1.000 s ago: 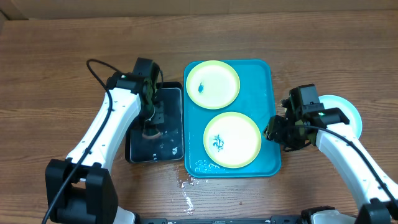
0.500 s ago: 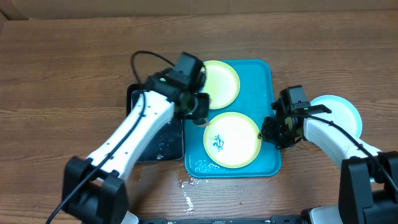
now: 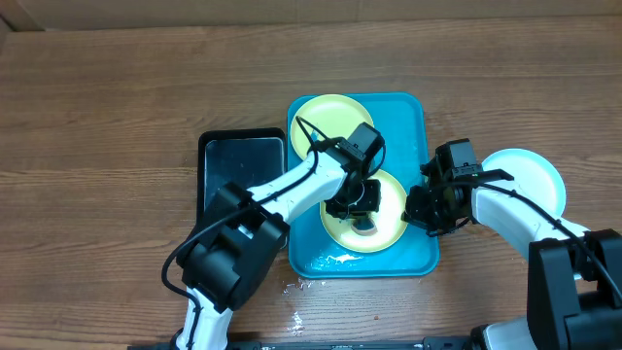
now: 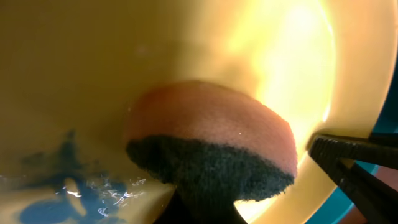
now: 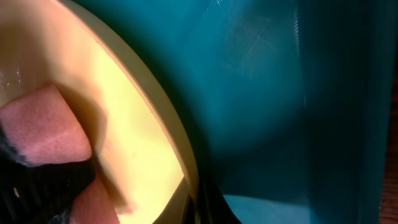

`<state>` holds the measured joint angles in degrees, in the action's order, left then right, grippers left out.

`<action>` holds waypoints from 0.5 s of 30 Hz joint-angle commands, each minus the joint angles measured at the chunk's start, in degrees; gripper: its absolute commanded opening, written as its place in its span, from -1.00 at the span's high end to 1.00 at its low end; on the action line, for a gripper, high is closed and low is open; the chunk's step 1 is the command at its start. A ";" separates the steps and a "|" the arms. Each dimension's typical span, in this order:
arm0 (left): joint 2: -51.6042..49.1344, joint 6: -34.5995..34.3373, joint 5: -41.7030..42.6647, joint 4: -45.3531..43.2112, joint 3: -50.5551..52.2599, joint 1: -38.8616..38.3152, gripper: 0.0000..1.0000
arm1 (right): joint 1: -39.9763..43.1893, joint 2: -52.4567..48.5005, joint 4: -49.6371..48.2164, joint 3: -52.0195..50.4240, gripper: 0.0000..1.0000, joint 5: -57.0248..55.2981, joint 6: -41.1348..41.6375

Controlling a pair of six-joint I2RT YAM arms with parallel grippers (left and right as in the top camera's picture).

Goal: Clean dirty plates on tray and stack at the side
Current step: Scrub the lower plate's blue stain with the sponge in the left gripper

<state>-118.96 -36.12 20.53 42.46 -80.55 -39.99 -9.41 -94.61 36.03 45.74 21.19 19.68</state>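
The turquoise tray [image 3: 418,126] holds two yellow-green rimmed plates. The far plate [image 3: 326,117] lies free. On the near plate [image 3: 389,231] my left gripper [image 3: 358,208] is shut on a sponge [image 4: 211,137], pink with a dark scouring side, and presses it onto the plate's centre. Beside the sponge lies a blue smear [image 4: 56,196]. My right gripper [image 3: 414,211] is shut on this plate's right rim [image 5: 155,106], with the tray floor [image 5: 280,93] beside it. A third pale plate [image 3: 533,178] sits on the table to the right of the tray.
A black tray of water [image 3: 241,180] stands left of the turquoise tray. Water drops lie on the wood [image 3: 292,292] by the tray's front left corner. My left arm crosses the turquoise tray's left edge.
My left arm swung right from the black tray to the near plate, carrying the sponge. My right gripper closed on that plate's right rim.
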 commanded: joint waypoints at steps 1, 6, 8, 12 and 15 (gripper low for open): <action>-3.28 -2.43 -6.80 3.23 -0.24 1.53 0.92 | 0.00 -1.86 0.22 -1.57 0.92 -2.67 1.33; -3.15 -1.31 -13.57 5.57 -1.62 4.39 0.92 | 0.00 -1.86 0.48 -1.57 0.92 -2.67 1.33; -3.15 -1.09 -16.87 7.28 -2.62 5.57 0.92 | 0.00 -1.86 0.68 -1.57 0.92 -2.67 1.33; -3.15 1.14 -19.50 8.15 -3.37 6.73 0.92 | 0.00 -1.86 0.66 -1.57 0.92 -2.67 1.33; -3.19 1.38 -18.86 8.35 -3.26 6.60 0.92 | 0.00 -1.86 0.66 -1.57 0.92 -2.67 1.36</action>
<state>-119.39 -36.42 8.91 50.59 -83.79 -33.98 -9.41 -94.61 36.16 45.74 21.61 19.92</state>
